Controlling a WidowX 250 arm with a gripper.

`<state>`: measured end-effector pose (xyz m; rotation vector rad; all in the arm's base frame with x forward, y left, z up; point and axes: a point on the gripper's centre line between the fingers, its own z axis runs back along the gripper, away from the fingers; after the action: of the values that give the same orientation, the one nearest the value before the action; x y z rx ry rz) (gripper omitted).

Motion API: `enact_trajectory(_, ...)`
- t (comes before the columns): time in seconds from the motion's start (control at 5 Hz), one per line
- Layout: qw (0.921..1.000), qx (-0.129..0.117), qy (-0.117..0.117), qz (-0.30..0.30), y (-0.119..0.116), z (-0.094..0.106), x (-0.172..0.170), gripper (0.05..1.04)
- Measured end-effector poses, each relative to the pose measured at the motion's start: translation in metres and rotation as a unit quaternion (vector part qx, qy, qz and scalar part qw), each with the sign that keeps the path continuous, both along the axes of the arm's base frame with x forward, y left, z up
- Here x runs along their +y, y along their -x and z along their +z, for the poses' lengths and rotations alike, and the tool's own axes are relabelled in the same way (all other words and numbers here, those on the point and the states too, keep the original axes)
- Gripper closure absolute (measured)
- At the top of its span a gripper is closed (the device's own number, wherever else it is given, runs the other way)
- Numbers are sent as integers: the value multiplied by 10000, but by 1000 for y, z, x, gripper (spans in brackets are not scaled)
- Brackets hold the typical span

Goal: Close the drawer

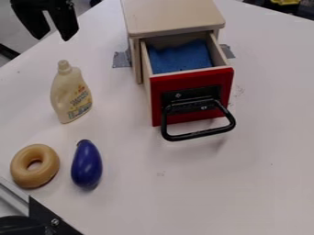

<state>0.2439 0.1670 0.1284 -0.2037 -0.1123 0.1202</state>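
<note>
Drawer (191, 80) open, gripper (54, 36) well apart, its 2 fingers (65, 26) spread wide

Before you spreads a white tabletop (245, 193) in soft light, with grey floor (14, 36) past its upper-left edge, dark clutter (301, 9) and something yellow (285, 2) beyond the upper right, and a metal rail (12, 195) at lower left.

The red-fronted wooden drawer (191, 97) juts open, its black handle facing outward.
</note>
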Motion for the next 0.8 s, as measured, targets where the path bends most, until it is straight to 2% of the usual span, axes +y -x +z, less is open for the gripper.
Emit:
enact_trajectory(0.2, 9999, 115, 101, -15, 1, -8, -2, 89)
enact_trajectory(0.4, 9967, 237, 167, -763, 8, -16, -23, 89)
enact_trajectory(0.6, 9898, 171, 37, -1416, 11, -10, -47, 89)
enact_trajectory(0.8, 9844, 90, 24, -1754, 14, -9, -67, 89)
